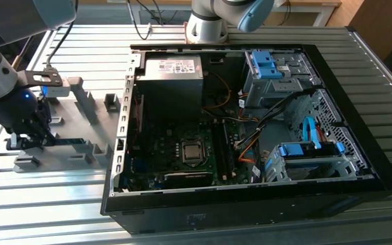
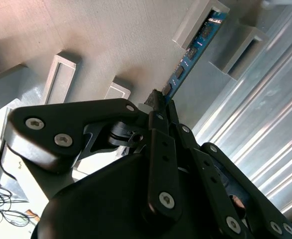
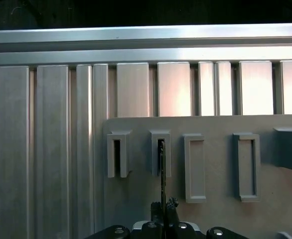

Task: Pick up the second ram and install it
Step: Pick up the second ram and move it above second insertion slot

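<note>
The gripper (image 2: 160, 101) has its fingers pinched together on the near end of the second ram (image 2: 191, 52). The stick runs on edge away from the tips, and its far end appears to sit in a gray holder block (image 2: 200, 22). In the exterior view this grasp lies at nine o'clock, over the gray holder plate (image 1: 73, 127). The open computer case (image 1: 380, 171) stands at three o'clock from the plate. I judge the grasp made. The stick is not yet lifted clear of its block, and seating it on the motherboard (image 1: 162, 145) remains undone.
</note>
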`<state>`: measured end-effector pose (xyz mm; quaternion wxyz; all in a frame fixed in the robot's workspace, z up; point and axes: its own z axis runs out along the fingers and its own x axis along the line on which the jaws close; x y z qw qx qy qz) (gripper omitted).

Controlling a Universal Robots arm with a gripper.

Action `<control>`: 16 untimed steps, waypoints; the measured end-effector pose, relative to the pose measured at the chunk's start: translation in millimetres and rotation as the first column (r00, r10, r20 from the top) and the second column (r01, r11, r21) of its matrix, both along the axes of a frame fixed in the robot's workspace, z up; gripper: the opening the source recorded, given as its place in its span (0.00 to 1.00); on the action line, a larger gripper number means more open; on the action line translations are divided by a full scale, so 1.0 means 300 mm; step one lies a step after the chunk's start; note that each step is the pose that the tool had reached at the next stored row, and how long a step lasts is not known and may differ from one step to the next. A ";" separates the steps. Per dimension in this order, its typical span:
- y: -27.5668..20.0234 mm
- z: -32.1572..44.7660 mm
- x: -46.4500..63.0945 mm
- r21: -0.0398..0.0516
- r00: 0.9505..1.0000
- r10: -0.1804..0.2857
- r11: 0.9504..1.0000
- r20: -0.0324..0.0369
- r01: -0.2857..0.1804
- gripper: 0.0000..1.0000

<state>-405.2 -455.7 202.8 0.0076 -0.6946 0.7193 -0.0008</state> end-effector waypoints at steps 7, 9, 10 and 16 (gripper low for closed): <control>0.000 0.005 0.000 0.000 1.000 0.000 1.000 0.000 0.000 0.14; 0.000 0.008 0.000 0.000 1.000 0.000 1.000 0.000 0.000 0.14; 0.000 0.009 0.000 0.000 1.000 0.000 1.000 0.000 0.000 0.14; 0.000 0.016 0.000 0.000 1.000 0.000 1.000 0.000 0.000 0.14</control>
